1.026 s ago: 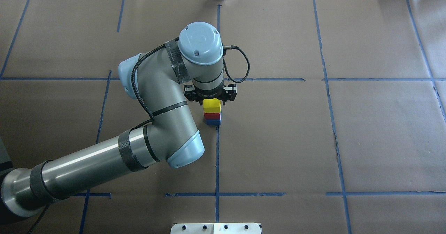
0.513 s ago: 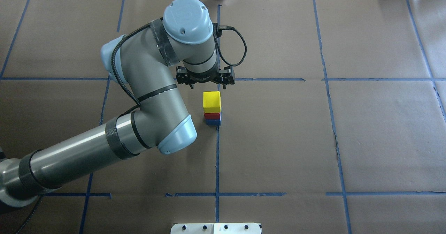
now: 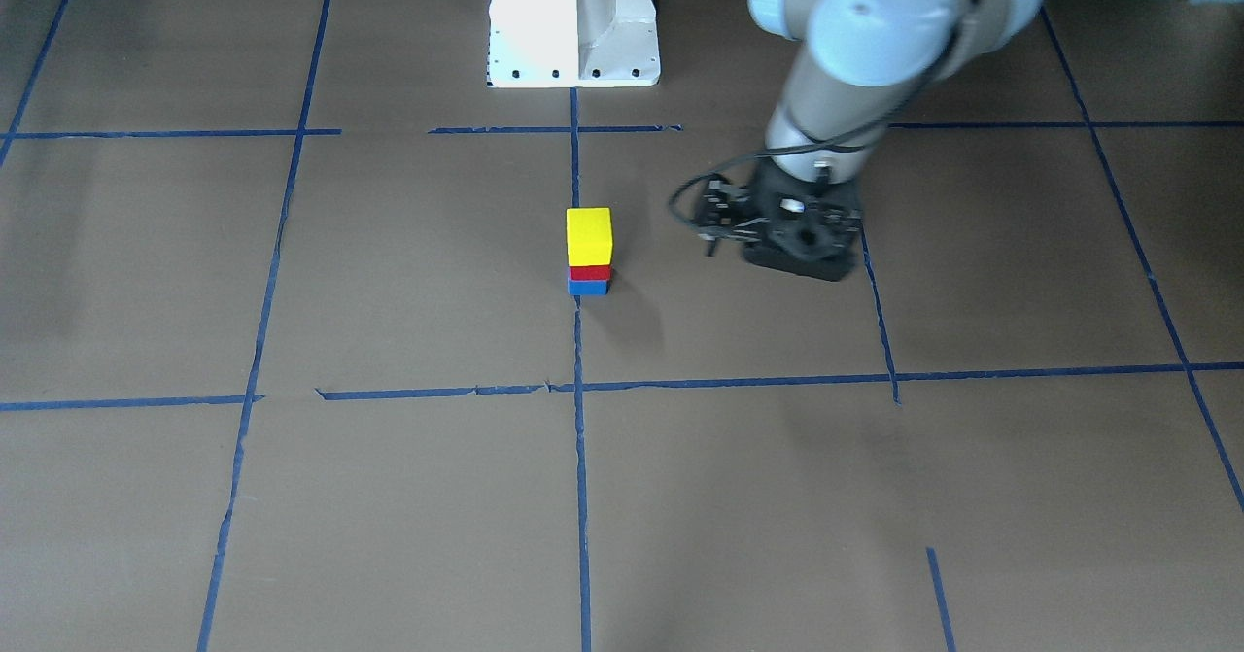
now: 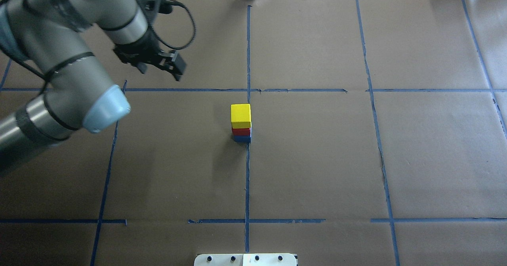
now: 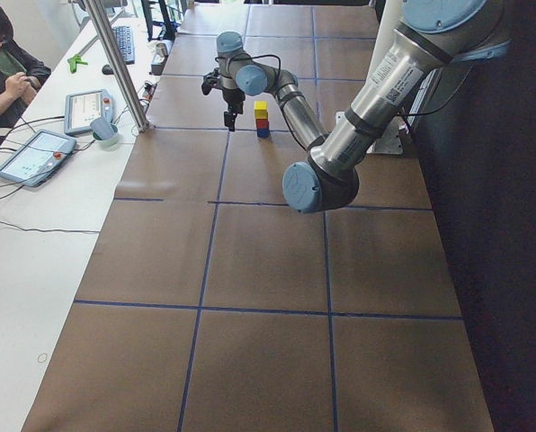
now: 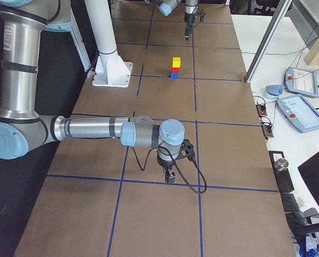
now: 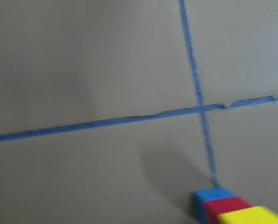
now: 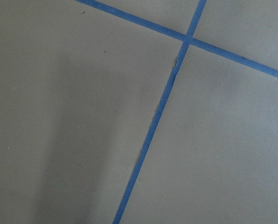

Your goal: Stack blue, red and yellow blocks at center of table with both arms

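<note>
A stack stands at the table's centre in the overhead view: a yellow block [image 4: 241, 113] on a red block [image 4: 241, 131] on a blue block [image 4: 242, 138]. It also shows in the front view, yellow [image 3: 589, 234], red [image 3: 590, 272], blue [image 3: 589, 287], and at the bottom edge of the left wrist view [image 7: 225, 209]. My left gripper [image 4: 159, 71] is open and empty, well off to the stack's left and apart from it [image 3: 782, 249]. My right gripper [image 6: 170, 176] shows only in the right side view, low over bare table far from the stack; I cannot tell whether it is open.
The white robot base plate [image 3: 573, 20] sits at the table's near edge [image 4: 245, 259]. Blue tape lines [image 4: 247, 178] grid the brown table. A metal post [image 5: 115, 63] stands at the far edge. An operator [image 5: 3, 63] and tablets [image 5: 30, 155] are on a side bench.
My left gripper was around the yellow block atop the stack, then drew clear of it, open. It has swung away to the far left. The stack has not moved.
</note>
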Controlling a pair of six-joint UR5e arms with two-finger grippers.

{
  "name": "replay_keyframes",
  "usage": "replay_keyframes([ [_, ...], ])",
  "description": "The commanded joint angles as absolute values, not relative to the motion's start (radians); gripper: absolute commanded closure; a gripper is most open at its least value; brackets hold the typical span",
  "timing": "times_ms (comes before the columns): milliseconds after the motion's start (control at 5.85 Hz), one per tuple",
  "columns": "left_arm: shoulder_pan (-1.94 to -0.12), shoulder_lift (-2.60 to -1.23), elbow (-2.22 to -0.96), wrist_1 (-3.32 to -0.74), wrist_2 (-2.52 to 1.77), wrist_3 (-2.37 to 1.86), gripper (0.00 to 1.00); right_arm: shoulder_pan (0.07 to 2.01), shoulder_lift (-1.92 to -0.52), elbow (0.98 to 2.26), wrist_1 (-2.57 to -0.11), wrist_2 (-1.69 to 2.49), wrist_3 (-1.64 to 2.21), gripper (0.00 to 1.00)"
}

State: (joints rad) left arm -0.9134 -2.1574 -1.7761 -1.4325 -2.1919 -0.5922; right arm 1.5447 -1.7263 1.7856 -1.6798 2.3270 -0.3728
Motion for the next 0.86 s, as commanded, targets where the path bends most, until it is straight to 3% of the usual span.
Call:
replay_keyframes([
  [0, -1.186, -1.852, -1.807, -1.448, -2.383, -0.212, 0.00, 1.545, -1.727, 1.783, -1.680, 2.327, -0.373, 0.00],
  [171, -1.322, -1.703, -1.780, -1.447, -2.422, -0.019, 0.00, 1.545, -1.730, 1.779, -1.680, 2.326, -0.371, 0.00],
  [684, -1.515, -1.467, -1.695, -1.512, -2.421, 0.101, 0.00, 1.575, -1.738, 1.779, -1.680, 2.319, -0.193, 0.00],
])
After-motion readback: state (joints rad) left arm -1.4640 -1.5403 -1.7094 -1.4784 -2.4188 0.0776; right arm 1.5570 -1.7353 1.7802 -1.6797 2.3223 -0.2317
